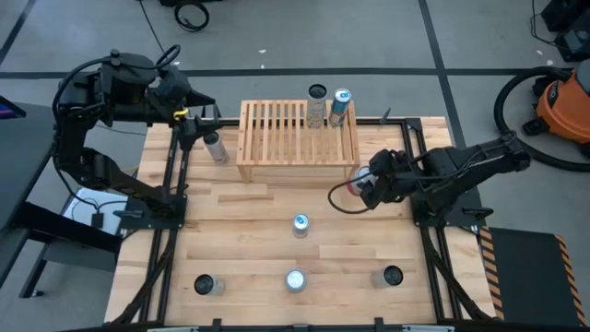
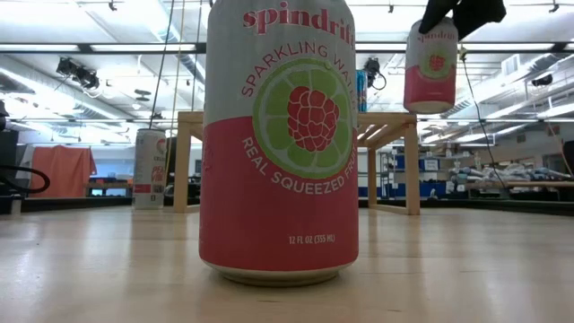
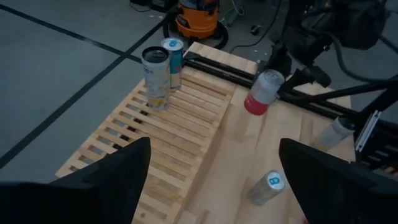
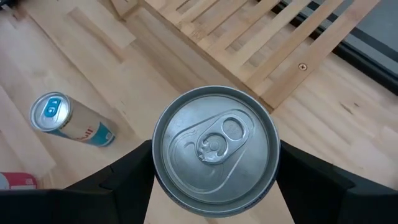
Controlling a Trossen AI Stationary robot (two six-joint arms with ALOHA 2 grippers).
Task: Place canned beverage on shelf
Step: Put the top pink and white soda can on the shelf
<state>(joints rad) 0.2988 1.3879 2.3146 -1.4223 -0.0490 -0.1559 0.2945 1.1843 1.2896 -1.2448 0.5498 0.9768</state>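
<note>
High view: the right gripper (image 1: 362,187) hangs just off the shelf's (image 1: 297,138) right front corner, fingers clamped on the sides of a pink and white can (image 1: 358,187). The low view shows that can (image 2: 430,65) lifted clear of the table (image 1: 249,249), upright in the air. In the right wrist view its silver lid (image 4: 215,149) sits between the two dark fingers (image 4: 124,180), with the shelf's slatted edge (image 4: 273,37) just beyond.

The shelf stands at the table's back edge, near the middle. Two cans (image 1: 317,106) stand upright on its back right corner, close together.

The left gripper (image 1: 189,112) waits near the table's back left corner, fingers apart and holding nothing, with a can (image 1: 216,148) on the table just beside it.

Another can (image 1: 300,224) stands mid-table, and three more (image 1: 295,280) line the front edge.
</note>
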